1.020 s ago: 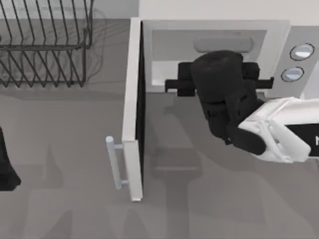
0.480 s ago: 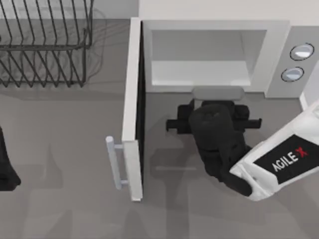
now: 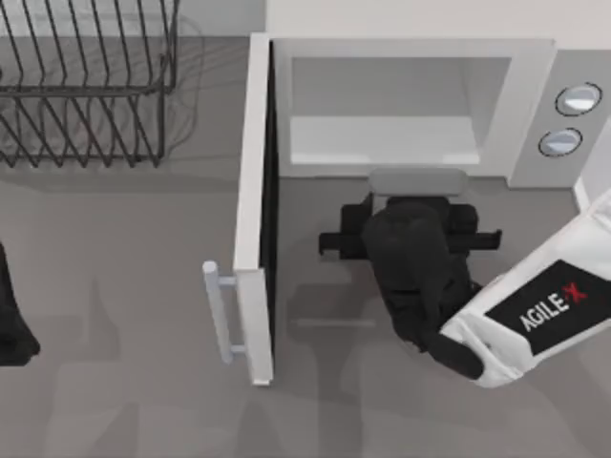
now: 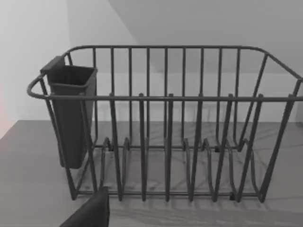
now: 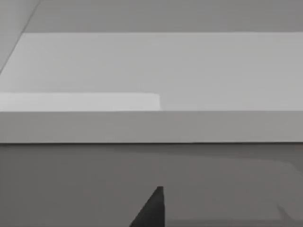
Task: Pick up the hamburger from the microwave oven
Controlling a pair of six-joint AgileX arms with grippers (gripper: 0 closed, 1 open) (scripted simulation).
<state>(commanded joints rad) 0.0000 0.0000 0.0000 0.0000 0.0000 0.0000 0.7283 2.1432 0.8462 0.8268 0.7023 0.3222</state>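
Observation:
The microwave oven [image 3: 530,105] stands at the back right, and its door [image 3: 254,200] is swung wide open to the left. Its pale cavity floor [image 3: 382,141] lies bare, as it also does in the right wrist view [image 5: 156,66]. My right gripper [image 3: 412,224] hovers over the table just in front of the oven's opening, pointing at it. A flat grey rounded piece [image 3: 417,179] sits right ahead of it at the oven's sill. The hamburger is hidden from me. My left gripper [image 3: 11,324] is parked at the left edge.
A dark wire rack [image 3: 86,86] stands at the back left, with a dark cup holder [image 4: 71,113] hung on one end. The door's bar handle [image 3: 220,310] sticks out to the left. Two round knobs [image 3: 570,119] sit on the oven's panel.
My right gripper has drawn back out of the oven cavity to the table in front, and the grey rounded piece came with it. Over the last half second it has hardly moved.

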